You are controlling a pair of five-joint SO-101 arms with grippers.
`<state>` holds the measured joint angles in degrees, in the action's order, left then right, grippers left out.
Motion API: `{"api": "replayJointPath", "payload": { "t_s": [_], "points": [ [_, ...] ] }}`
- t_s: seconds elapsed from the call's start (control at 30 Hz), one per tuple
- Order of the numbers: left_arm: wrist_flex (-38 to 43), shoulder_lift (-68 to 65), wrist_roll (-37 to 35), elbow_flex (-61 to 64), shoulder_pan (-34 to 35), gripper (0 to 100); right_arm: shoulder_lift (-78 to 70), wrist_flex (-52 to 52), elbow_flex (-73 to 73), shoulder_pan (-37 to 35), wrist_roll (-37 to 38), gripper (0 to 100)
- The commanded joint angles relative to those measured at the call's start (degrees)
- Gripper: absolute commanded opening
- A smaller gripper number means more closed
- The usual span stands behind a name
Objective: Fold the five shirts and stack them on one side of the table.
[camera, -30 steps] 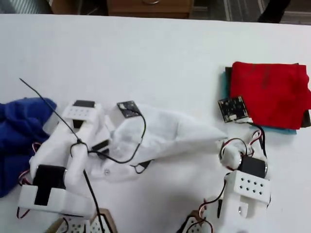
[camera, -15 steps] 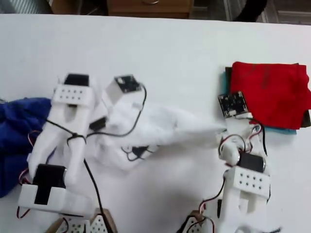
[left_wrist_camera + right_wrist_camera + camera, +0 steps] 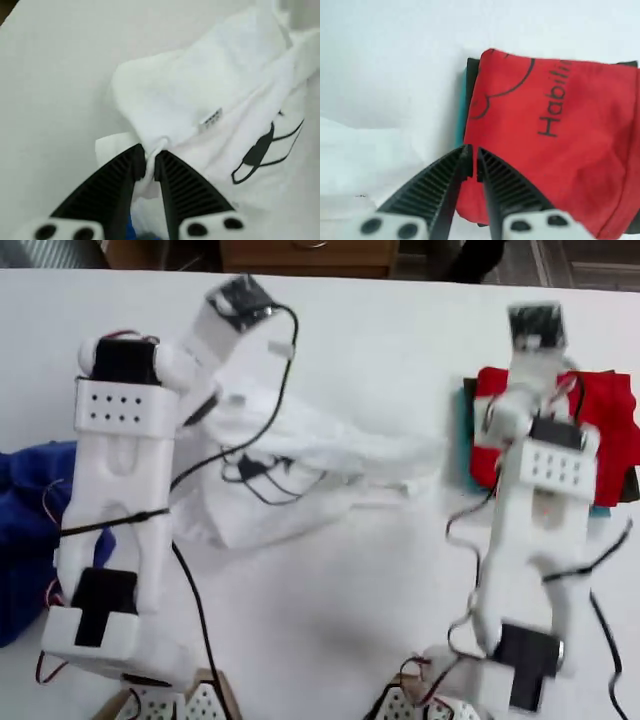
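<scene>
Worktop (image 3: 380, 330): white, carries everything. Landmark is the folded stack (image 3: 615, 440): red shirt (image 3: 545, 125) on top, teal shirt (image 3: 462, 440) and a dark one under it. So 3 of 5 look done.

White shirt (image 3: 300, 450): unfolded and bunched, just beside the stack. 1 end nearly reaches the stack's teal edge, the rest runs away from it. This is the shirt in hand.

Blue shirt (image 3: 25, 530): crumpled heap well apart from the stack, beyond the white shirt. Not folded yet.

Left arm (image 3: 115, 470): at the end of the white shirt farthest from the stack. Left jaws are nearly closed, pinching a ridge of white cloth near the neck label (image 3: 211, 118).

Right arm (image 3: 540, 500): over the stack. Right jaws are closed to a slit with nothing between them, tips above the red shirt's edge.

Doing it well, my read: 1 grip point means the cloth drapes and twists. Bring the right jaws onto the end nearest the stack and pull the shirt taut and flat before folding. Keep the lift low and clear of the stack so it doesn't get dragged.
</scene>
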<state>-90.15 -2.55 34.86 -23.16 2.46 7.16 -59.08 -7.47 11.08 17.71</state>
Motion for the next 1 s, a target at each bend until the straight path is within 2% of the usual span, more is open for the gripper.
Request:
{"api": "replayJointPath", "payload": {
  "t_s": [0.0,0.1,0.23,0.43,0.57,0.67,0.83,0.97],
  "points": [
    [0.70,0.44,-6.15,-8.13,-2.55,2,-3.38,-8.40,18.99,-0.40,-0.35,2.0],
    [-2.55,0.09,-5.98,-13.49,-6.07,2,-3.47,-13.05,24.26,-0.84,-0.44,2.0],
    [-7.74,0.00,-3.43,-13.49,-6.77,2,-5.23,-17.10,21.01,-1.54,-0.44,3.8],
    [-5.36,0.00,0.18,-1.89,1.41,3,-12.44,-12.53,13.36,-4.79,-0.44,23.9],
    [-3.16,0.00,0.18,7.34,6.24,3,-18.68,-9.45,16.44,-10.15,-0.97,21.4],
    [-3.16,0.00,0.26,15.08,6.86,3,-23.96,-10.24,23.03,-14.29,-5.19,21.3],
    [-3.08,0.35,0.18,24.57,7.03,3,-34.86,-16.48,32.62,-19.82,-8.00,23.1],
    [-3.08,0.44,-0.26,27.74,8.53,3,-43.74,-22.81,37.10,-20.88,-7.74,23.2]
  ]
}}
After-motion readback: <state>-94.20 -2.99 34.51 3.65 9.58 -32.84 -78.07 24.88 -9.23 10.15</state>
